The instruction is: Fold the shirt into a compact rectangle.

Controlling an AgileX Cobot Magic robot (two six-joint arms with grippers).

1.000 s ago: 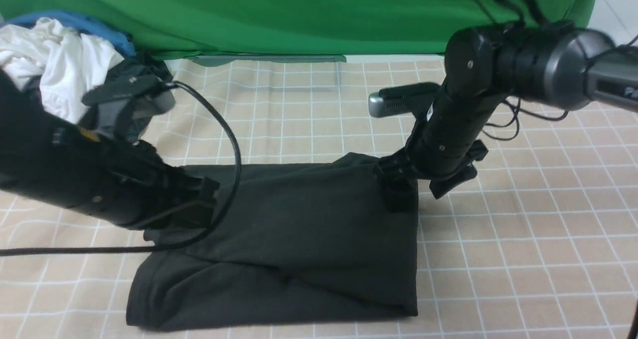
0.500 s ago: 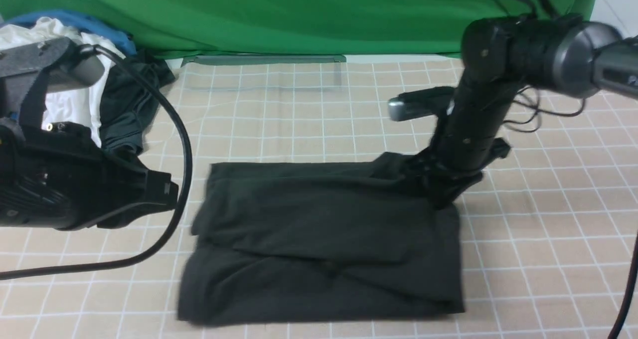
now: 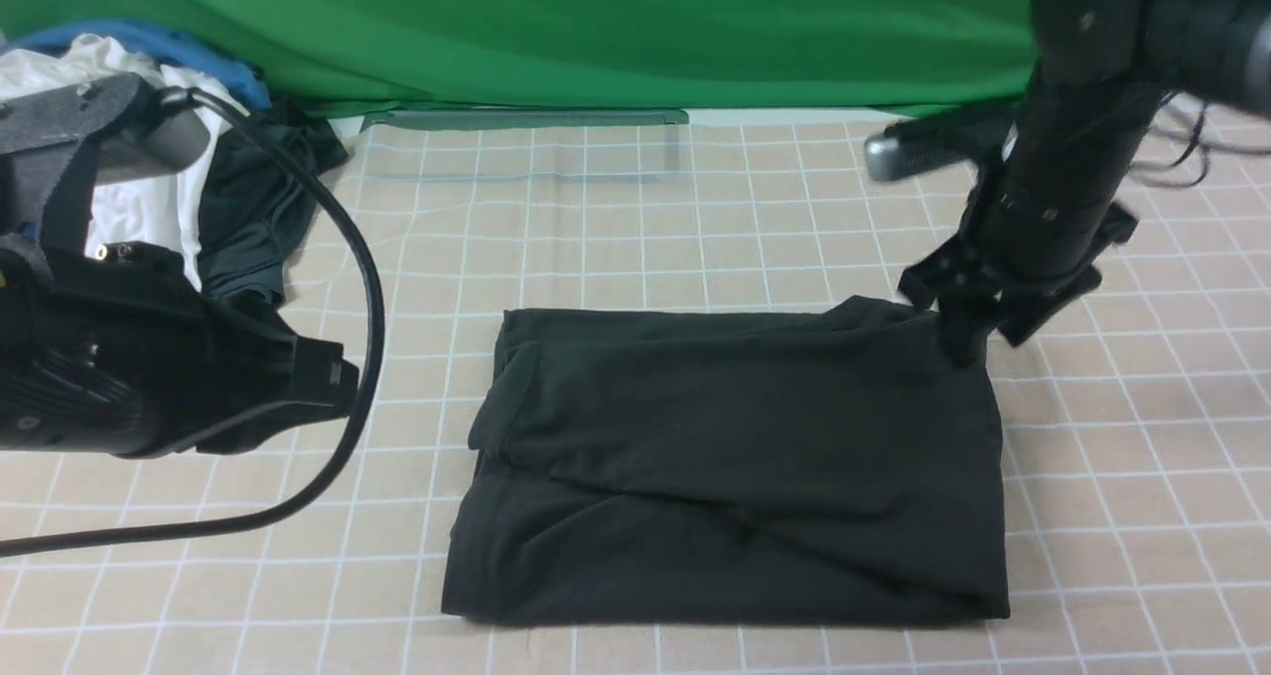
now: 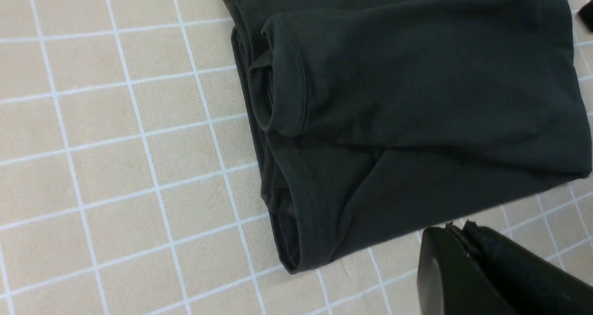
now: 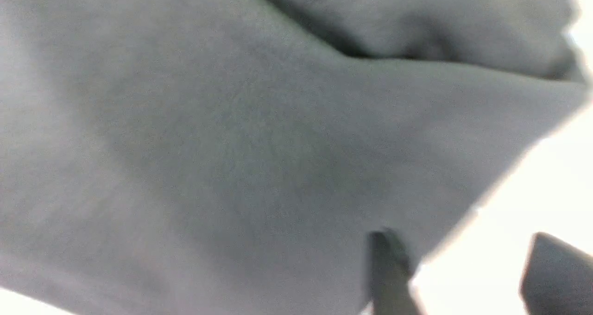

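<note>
Showing a sleeve cuff (image 4: 282,74) hidden from front, the shirt (image 3: 735,457) lies folded; left jaws together, right jaws apart.

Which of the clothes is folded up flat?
The black shirt in the middle of the table. The white garment and the dark grey garment lie crumpled in a heap at the far left.

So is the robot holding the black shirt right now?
Probably not. The right gripper sits at the far right corner of the folded black fabric shirt, jaws apart; the left gripper is shut on nothing.
</note>
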